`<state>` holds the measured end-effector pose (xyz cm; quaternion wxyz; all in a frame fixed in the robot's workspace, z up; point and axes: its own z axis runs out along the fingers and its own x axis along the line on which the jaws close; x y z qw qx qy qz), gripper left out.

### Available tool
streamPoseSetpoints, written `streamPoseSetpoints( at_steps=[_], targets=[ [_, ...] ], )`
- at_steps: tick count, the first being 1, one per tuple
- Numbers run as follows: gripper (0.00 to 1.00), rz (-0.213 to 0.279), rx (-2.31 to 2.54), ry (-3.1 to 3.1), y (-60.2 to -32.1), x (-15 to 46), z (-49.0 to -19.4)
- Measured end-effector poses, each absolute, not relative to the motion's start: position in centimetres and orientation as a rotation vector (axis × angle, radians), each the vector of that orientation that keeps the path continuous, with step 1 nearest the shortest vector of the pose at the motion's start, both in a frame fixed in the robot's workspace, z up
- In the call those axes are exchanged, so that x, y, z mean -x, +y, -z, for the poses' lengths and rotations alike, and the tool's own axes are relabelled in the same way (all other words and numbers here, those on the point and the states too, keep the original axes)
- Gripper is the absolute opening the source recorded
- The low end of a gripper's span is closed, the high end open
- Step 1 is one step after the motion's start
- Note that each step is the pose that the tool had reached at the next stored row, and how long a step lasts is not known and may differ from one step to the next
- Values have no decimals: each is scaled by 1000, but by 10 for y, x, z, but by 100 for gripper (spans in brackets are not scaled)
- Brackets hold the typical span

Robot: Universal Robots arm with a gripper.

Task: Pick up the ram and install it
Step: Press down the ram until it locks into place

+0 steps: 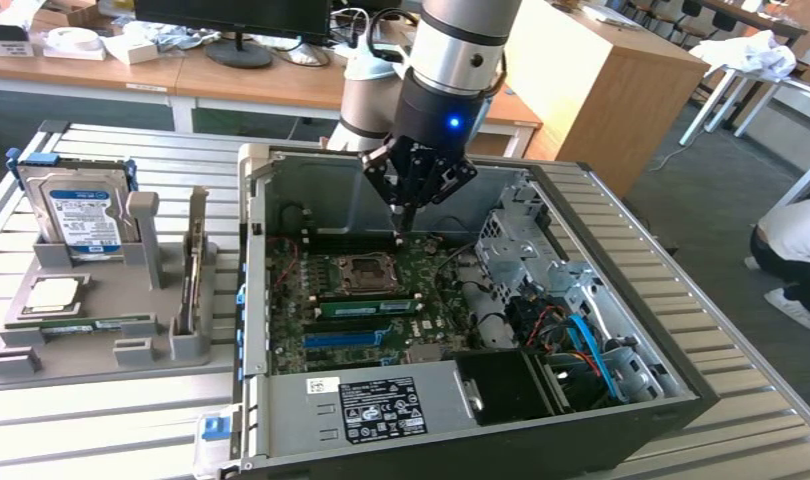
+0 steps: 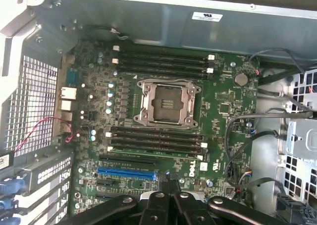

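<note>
The ram [image 1: 85, 325], a long thin green stick, lies flat in the grey holder [image 1: 72, 355] at the exterior view's left, outside the computer case. My gripper [image 1: 402, 222] hangs inside the open case [image 1: 252, 250], well away from the ram and high above the motherboard [image 2: 223, 116], near the empty processor socket [image 2: 166, 103]. Its two fingers [image 2: 161, 197] are pressed together with nothing between them. Rows of dark memory slots [image 2: 156, 138] run on both sides of the socket.
On the grey holder also stand a blue-labelled hard drive [image 1: 85, 215], a square silver processor [image 1: 52, 292] and an upright slotted post [image 1: 192, 270]. Cables and a metal drive cage [image 1: 565, 300] fill the case's right side. A crouching person [image 1: 795, 245] is at the far right.
</note>
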<state>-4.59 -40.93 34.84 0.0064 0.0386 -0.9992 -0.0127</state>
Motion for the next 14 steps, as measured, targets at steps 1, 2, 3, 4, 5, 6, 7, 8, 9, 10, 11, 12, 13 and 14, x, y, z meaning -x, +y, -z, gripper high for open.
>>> streamPoseSetpoints(
  at_steps=[1, 2, 3, 4, 5, 6, 7, 8, 9, 10, 11, 12, 13, 14],
  targets=[
    [10, 40, -121, -3126, -409, 46, -348],
    [10, 40, -120, -3126, -409, 46, -348],
    [10, 40, -120, -3126, -409, 47, -348],
    [10, 40, -121, -3126, -409, 47, -348],
    [10, 40, -121, -3126, -409, 48, -348],
    [10, 40, -121, -3126, -409, 48, -348],
    [10, 40, -121, -3126, -409, 49, -348],
    [10, 40, -121, -3127, -409, 50, -348],
    [10, 40, -121, -3127, -409, 51, -348],
    [10, 40, -121, -3127, -409, 51, -348],
    [10, 40, -121, -3127, -409, 51, -348],
    [10, 40, -121, -3127, -409, 51, -348],
    [10, 40, -121, -3127, -409, 51, -348],
    [10, 40, -121, -3127, -409, 51, -348]
  ],
)
